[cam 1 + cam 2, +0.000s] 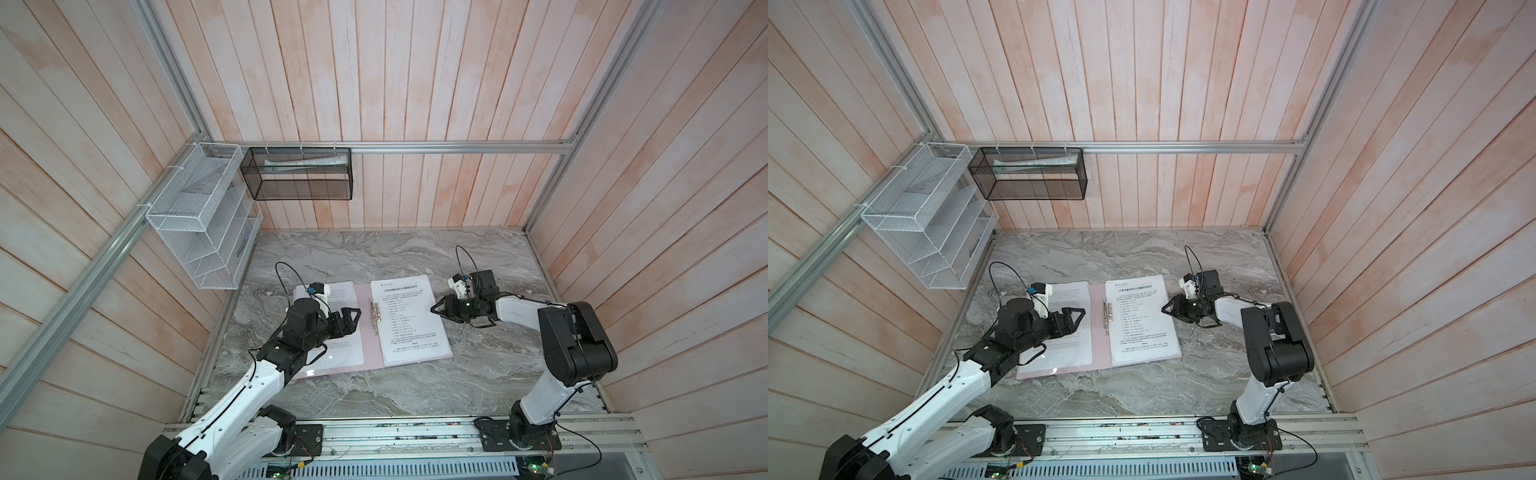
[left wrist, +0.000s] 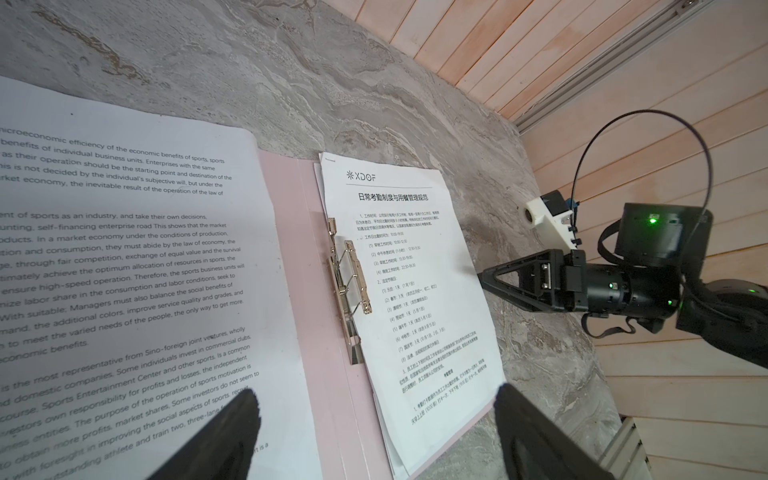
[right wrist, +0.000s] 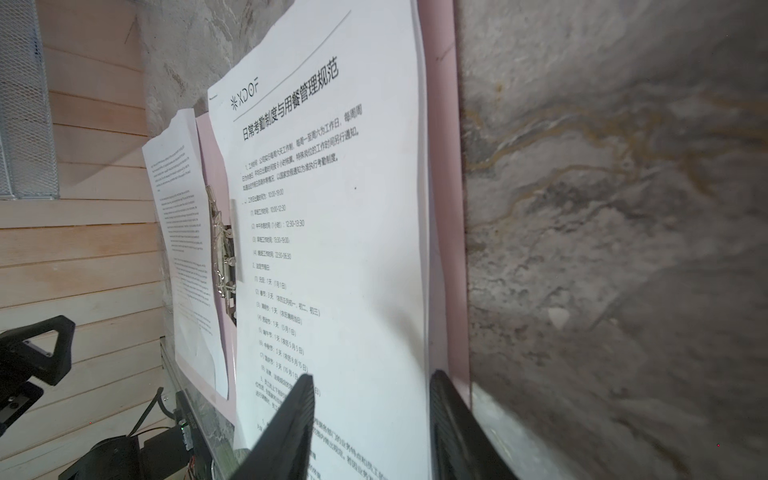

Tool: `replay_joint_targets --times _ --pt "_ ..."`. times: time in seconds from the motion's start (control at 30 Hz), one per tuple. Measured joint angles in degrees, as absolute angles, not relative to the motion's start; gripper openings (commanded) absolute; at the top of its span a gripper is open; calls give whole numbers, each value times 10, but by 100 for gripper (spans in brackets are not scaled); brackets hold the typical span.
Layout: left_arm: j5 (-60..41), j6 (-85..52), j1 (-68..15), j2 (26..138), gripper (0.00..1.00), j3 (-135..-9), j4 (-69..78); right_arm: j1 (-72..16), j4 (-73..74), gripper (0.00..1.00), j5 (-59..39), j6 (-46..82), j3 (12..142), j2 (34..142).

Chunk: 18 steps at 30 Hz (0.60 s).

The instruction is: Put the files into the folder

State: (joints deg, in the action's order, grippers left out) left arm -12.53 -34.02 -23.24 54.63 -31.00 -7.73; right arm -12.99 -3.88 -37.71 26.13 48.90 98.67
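The pale pink folder (image 1: 371, 353) lies open and flat on the marble table, its silver clip (image 1: 375, 318) along the spine. A stack of files (image 1: 409, 320) with a bold heading and list lines rests on its right cover. One sheet of English text (image 1: 345, 291) lies on the left cover. My left gripper (image 1: 356, 320) hovers open over that sheet's inner edge, beside the clip. In the left wrist view its fingers (image 2: 245, 419) stand wide apart. My right gripper (image 1: 434, 309) is at the stack's right edge, jaws apart, gripping nothing. One finger (image 3: 299, 407) is over the top sheet.
A white wire-mesh rack (image 1: 199, 224) hangs on the left wall. A black mesh basket (image 1: 299, 174) holding rolled papers hangs on the back wall. Wood-panel walls close in three sides. An aluminium rail (image 1: 415, 434) with both arm bases runs along the front edge.
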Motion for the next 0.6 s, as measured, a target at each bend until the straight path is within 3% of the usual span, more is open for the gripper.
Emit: replay_joint_targets --times 0.33,0.6 --pt "-121 -336 -229 555 91 -310 -75 -130 -117 46 -309 241 528 919" --pt "-132 -326 -229 612 91 -320 -46 -135 -45 45 -358 263 494 816"
